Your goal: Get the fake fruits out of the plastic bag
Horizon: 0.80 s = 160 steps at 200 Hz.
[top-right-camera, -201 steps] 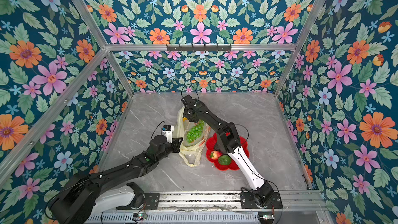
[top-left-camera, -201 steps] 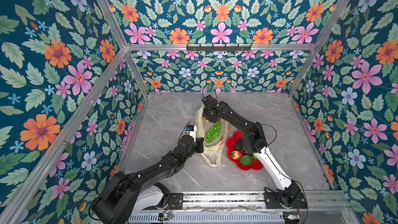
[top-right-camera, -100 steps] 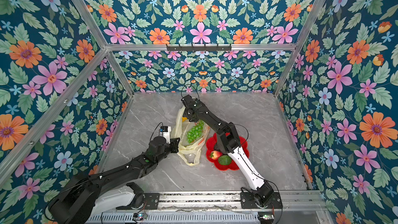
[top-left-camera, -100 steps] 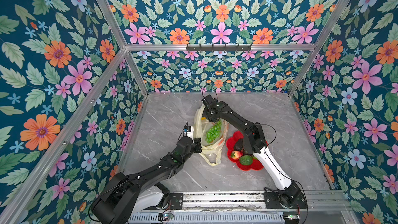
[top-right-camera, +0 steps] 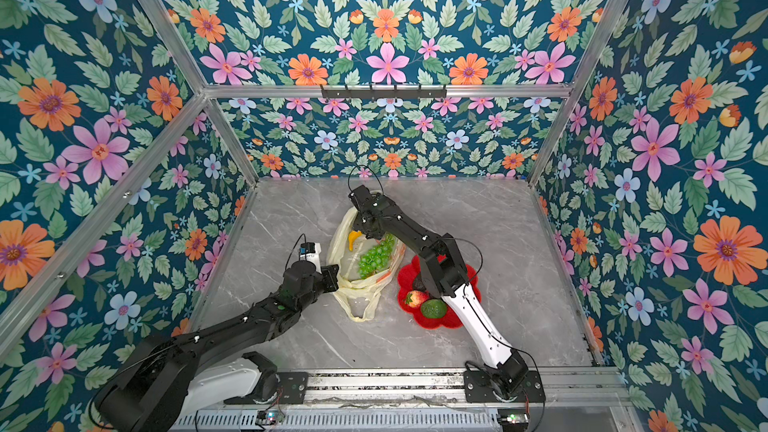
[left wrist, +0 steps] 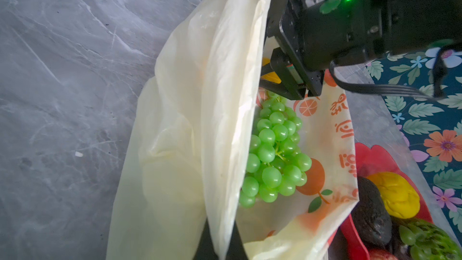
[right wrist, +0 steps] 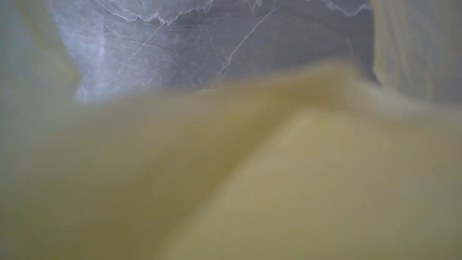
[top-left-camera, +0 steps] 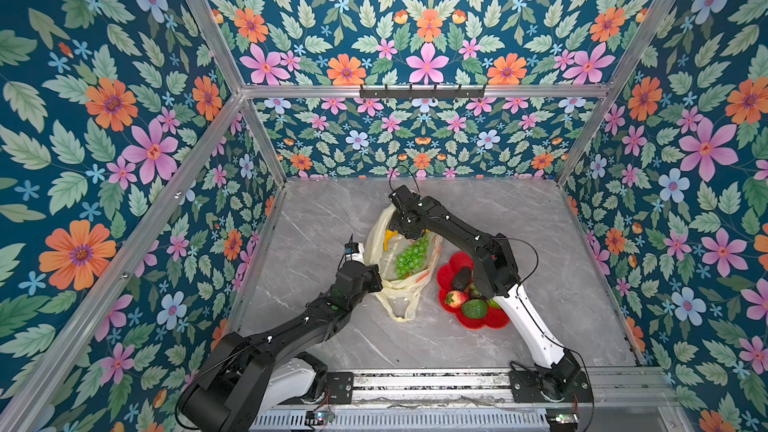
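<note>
- In hand, as judged: fetching the banana (top-left-camera: pixel 388 238) out of the bag (top-left-camera: pixel 374 243).
- Bag: flat on the table (top-left-camera: pixel 519 222), near the middle, just beside the plate (top-left-camera: pixel 496 320).
- Inside it, in both top views: banana at the far end, grapes (top-left-camera: pixel 411 255) just nearer, close together.
- Already on the plate: avocado (top-left-camera: pixel 461 279), strawberry (top-left-camera: pixel 455 299), lemon (left wrist: pixel 392 193), a green fruit (top-left-camera: pixel 473 308); so, probably more than half done.
- Left gripper (left wrist: pixel 221 241): clamped shut on the bag's rim, holding one wall up and the mouth open.
- Right gripper (left wrist: pixel 268 76): down inside the bag, one jaw on each side of the banana; impossible to say whether pressing it or only standing around it.
- From the right wrist view, nothing of use: only blurred bag film before the lens, some table behind.
- Next, probably: closing firmly on the banana, then lifting it out through the open mouth and over to the plate.
- Needed for that: a steady left grip, to avoid collapse of the wall, and a slow pull, to avoid catching the thin film or dragging the grapes.
- Then left to fetch: the grapes.
</note>
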Each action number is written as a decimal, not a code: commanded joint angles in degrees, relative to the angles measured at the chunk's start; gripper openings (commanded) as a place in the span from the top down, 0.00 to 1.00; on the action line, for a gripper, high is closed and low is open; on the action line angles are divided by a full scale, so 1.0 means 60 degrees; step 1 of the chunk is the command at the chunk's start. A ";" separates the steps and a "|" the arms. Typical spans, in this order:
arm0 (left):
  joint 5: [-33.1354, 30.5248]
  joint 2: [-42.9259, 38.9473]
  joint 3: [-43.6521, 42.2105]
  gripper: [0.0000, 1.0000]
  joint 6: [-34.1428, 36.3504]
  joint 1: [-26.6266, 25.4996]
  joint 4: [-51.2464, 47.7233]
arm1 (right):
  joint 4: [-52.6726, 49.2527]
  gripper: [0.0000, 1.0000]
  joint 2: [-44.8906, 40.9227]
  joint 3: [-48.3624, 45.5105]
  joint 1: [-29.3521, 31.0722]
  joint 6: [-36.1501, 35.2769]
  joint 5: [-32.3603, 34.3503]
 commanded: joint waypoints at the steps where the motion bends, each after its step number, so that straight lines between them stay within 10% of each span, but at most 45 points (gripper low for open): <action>1: 0.0186 0.0008 -0.0032 1.00 0.0051 0.0013 0.0208 | 0.0349 0.34 -0.0126 0.0096 0.0097 -0.0069 -0.0213; 160: 0.1329 -0.0318 -0.0584 1.00 0.0300 -0.0060 0.1393 | -0.1387 0.23 0.1506 0.2288 0.0013 0.0001 0.0863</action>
